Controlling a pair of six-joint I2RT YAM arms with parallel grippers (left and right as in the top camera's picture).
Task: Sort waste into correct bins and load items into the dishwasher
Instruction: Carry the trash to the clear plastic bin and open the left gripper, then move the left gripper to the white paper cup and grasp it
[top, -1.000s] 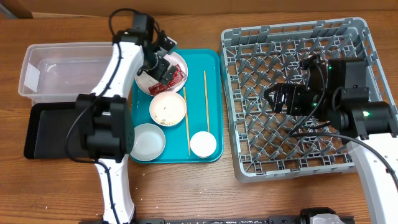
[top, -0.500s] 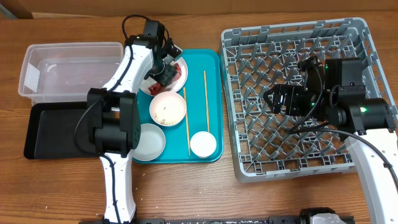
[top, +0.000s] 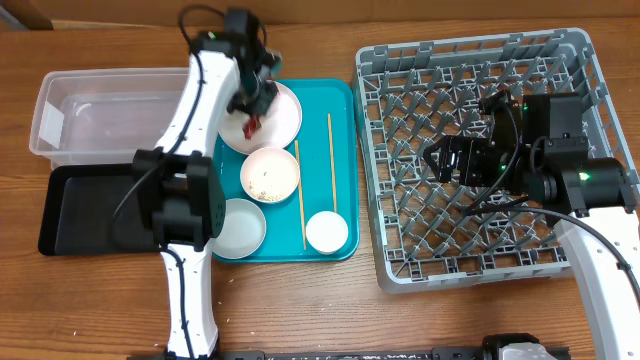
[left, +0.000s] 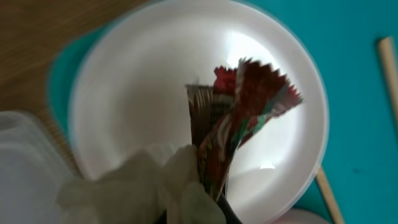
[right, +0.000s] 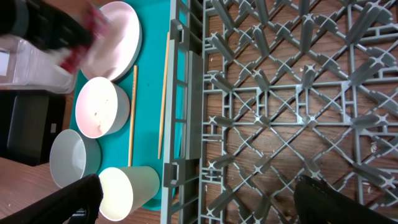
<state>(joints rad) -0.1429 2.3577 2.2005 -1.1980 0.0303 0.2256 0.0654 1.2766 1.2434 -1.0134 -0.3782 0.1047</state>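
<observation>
The wrapper (left: 239, 118) hangs just above the plate (top: 288, 108) at the teal tray's (top: 340, 100) back left, clamped in the left gripper (top: 250, 106), with tissue (left: 143, 186) bunched beside it. White bowl (top: 270, 175), light grey bowl (top: 238, 228), cup (top: 327, 232) and chopsticks (top: 300, 195) wait on the tray. To its right the rack (top: 480, 60) shows no dishes, and the right gripper (top: 440, 162) gapes above it. By my reading, sorting has barely begun.

Left pincer (top: 250, 110) clamped, right pincer (top: 438, 160) agape
</observation>
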